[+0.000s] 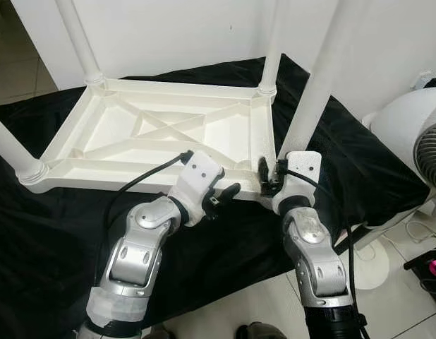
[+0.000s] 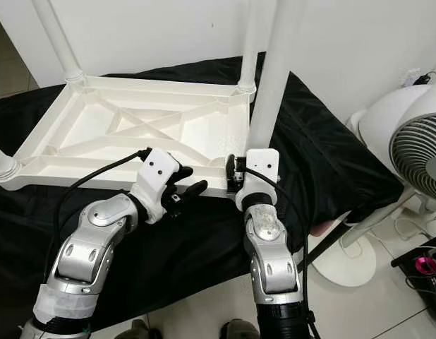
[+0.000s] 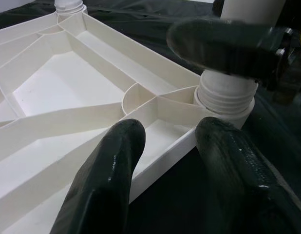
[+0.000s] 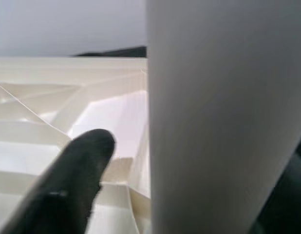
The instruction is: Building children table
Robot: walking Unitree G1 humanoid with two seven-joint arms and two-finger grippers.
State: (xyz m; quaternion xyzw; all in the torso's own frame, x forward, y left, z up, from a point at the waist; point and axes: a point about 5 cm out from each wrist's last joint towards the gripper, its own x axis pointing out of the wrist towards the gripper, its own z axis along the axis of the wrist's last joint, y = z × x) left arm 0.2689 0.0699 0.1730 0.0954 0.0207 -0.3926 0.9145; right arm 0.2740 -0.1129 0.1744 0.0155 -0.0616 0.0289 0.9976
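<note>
Four legs stood in the upturned table top (image 1: 168, 131). Right gripper (image 1: 269, 178) clasped the near-right leg (image 1: 313, 99); left gripper (image 1: 221, 195) hovered spread-fingered. Light, stiff, slippery plastic: probably best gripped low by the socket.

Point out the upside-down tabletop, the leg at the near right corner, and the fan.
tabletop (image 1: 112, 131), left eye view, ribbed underside panel
near right leg (image 1: 318, 85), left eye view, middle of its shaft
fan (image 2: 422, 152), right eye view, front grille

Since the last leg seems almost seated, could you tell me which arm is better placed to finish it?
Right. The right gripper is at the base of the near leg beside its socket; the left gripper hovers open by the tabletop's edge.
</note>
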